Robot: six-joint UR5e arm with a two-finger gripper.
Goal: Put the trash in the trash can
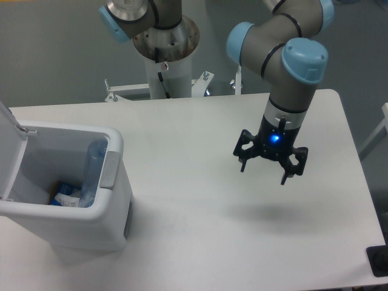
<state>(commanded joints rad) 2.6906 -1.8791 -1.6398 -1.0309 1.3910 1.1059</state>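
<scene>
We see a white table [182,151] from above. At nine o'clock stands the bin [66,230], lid up. Inside it the bottle [94,170] leans against the wall at three o'clock, with blue-and-white trash [65,195] at the bottom. Well apart, at three o'clock, our gripper [264,171] hangs above the table, jaws spread wide and holding nothing, a blue light glowing on it

white trash can [112,233] lid open, clear bottle [94,170] leaning upright inside
</scene>
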